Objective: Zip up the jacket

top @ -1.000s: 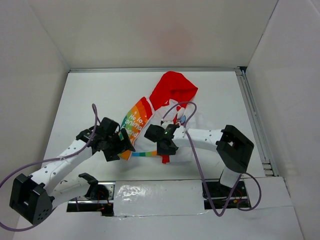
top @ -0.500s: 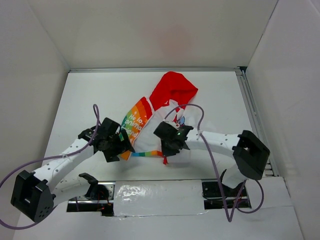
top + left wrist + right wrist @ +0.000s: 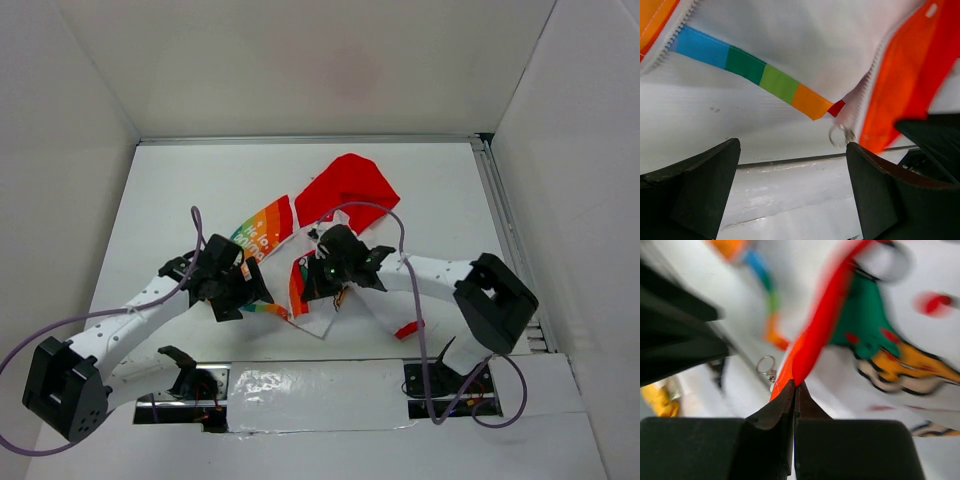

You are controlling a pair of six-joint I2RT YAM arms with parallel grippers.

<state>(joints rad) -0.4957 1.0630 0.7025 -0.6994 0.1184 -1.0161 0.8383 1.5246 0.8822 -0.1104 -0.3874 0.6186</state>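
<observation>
The jacket [image 3: 345,185] lies mid-table with its red hood at the back and a rainbow panel [image 3: 262,228] on the left. My right gripper [image 3: 796,384] is shut on the jacket's red-orange front edge [image 3: 812,335], just beside the zipper's metal ring pull [image 3: 766,364]; a cartoon print [image 3: 875,335] hangs behind. From above, that gripper [image 3: 312,285] holds the edge raised near the front. My left gripper [image 3: 792,185] is open and holds nothing. It sits below a rainbow strip [image 3: 760,75], with the ring pull [image 3: 838,134] just above its right finger [image 3: 890,200].
White walls enclose the table [image 3: 180,190] on three sides. A metal rail [image 3: 508,250] runs along the right edge. A shiny taped strip [image 3: 320,385] lies between the arm bases. Purple cables loop over both arms.
My right gripper has shut on the jacket's red-orange edge and dragged it left and up. The hood and front panels shifted with it. The left gripper stayed open and barely moved.
</observation>
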